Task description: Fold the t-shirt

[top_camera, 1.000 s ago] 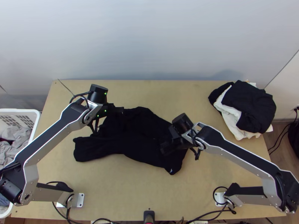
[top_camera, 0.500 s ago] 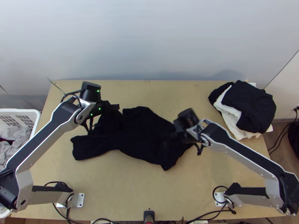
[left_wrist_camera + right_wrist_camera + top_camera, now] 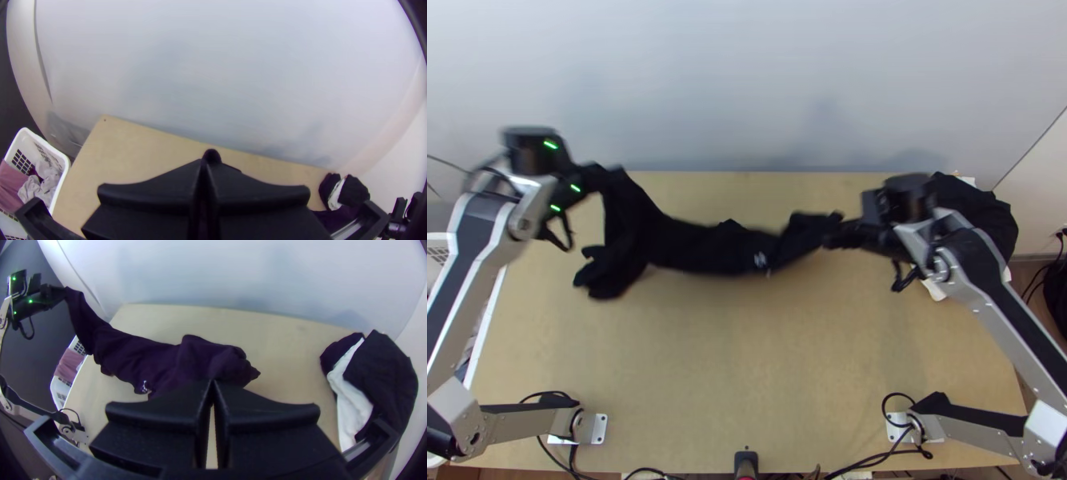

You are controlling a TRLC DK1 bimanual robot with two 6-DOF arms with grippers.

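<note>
Wooden table point(image 3: 747, 376); black t-shirt point(image 3: 703, 248) bunched — left gripper point(image 3: 609, 176), right gripper point(image 3: 837, 232) holding ends

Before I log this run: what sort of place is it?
Probably a robotics test bench for laundry folding: two arms at a wooden table, a laundry basket beside it, a pile of cloths at one corner.

perhaps a lab, mounted robot arms point(image 3: 987, 292), laundry basket point(image 3: 66, 166)
</note>
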